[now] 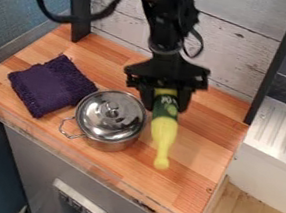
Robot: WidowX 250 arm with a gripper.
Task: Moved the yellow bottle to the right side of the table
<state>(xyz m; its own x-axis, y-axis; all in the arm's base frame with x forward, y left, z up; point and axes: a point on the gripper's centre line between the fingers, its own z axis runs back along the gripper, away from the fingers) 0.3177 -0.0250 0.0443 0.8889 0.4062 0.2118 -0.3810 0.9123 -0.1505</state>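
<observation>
"State of the claw (165, 106)?"

"Closed on the yellow bottle (163, 134), one finger on each side of its upper part, near the centre of the frame."

"Attitude of the bottle?"

"Narrow end toward the bottom of the frame, green label by the fingers. Whether its underside touches the bench (199, 157), I cannot tell."

"Adjacent items?"

"Lidded metal pot (111, 119), just left of the bottle in the frame. Folded purple cloth (53, 85), left of the pot, toward the frame's left edge. Both rest on the bench."
</observation>
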